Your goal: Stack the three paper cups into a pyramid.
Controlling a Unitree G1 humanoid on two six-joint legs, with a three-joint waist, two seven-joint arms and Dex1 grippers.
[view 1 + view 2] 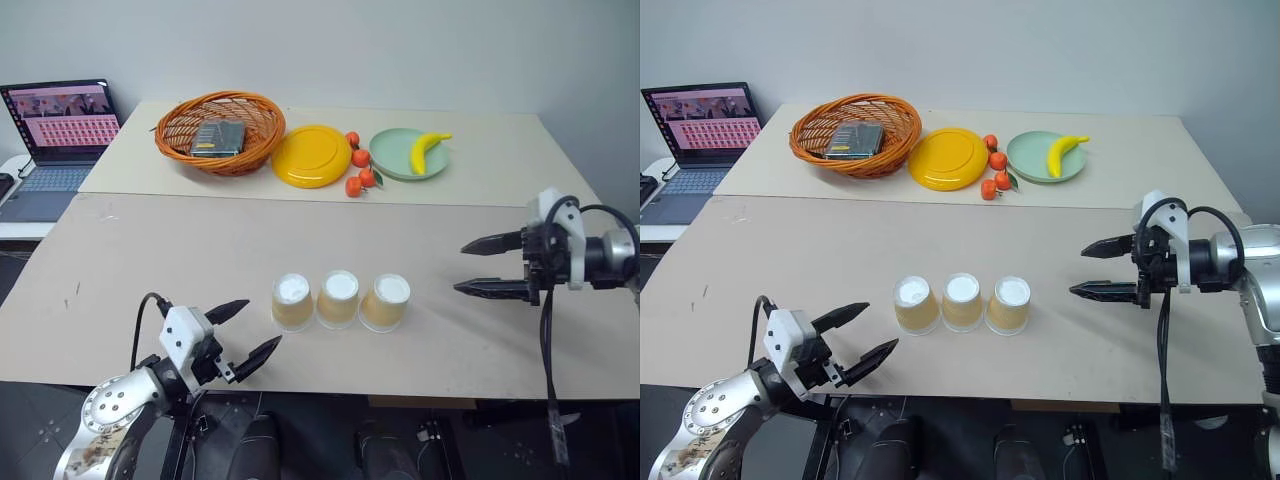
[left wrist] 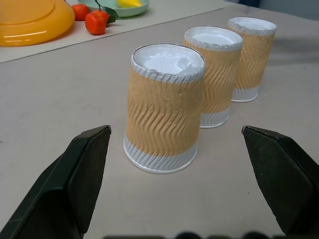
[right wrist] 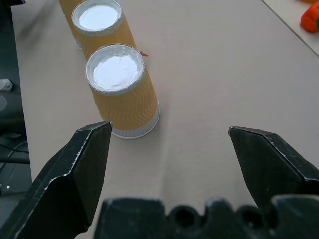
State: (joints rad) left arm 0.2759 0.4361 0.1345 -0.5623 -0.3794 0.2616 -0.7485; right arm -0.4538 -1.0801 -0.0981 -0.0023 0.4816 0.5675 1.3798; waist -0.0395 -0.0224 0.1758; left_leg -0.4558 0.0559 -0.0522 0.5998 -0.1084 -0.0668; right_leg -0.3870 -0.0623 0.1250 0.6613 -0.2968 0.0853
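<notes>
You have the three paper cups (image 1: 340, 299) standing upside down in a row near the front edge of the table (image 1: 150, 260), white bases up and rims on the surface, so no pyramid is built yet. The left cup (image 1: 292, 301) and the middle cup (image 1: 338, 297) stand just beside each other, and the right cup (image 1: 385, 302) sits close on the other side, tilted a little in the head views. Your left gripper (image 1: 243, 333) hangs low at the near left, just inside the table's front edge, its two black fingers spread wide and empty, pointing toward the left cup; from its wrist camera that cup (image 2: 163, 107) stands between the open fingertips but apart from them, with the other two lined up behind. Your right gripper (image 1: 478, 267) hovers over the table to the right of the row, also spread wide and holding nothing, aimed left toward the cups; its wrist camera looks down at the right cup (image 3: 121, 90) off to one finger's side, untouched. At the far side of the table you can see a woven basket (image 1: 222, 130) with a dark box inside, a yellow plate (image 1: 312, 156), a few small oranges (image 1: 359, 170), and a green plate (image 1: 400, 160) carrying a banana (image 1: 428, 150). A laptop (image 1: 55, 140) sits open at the far left.
</notes>
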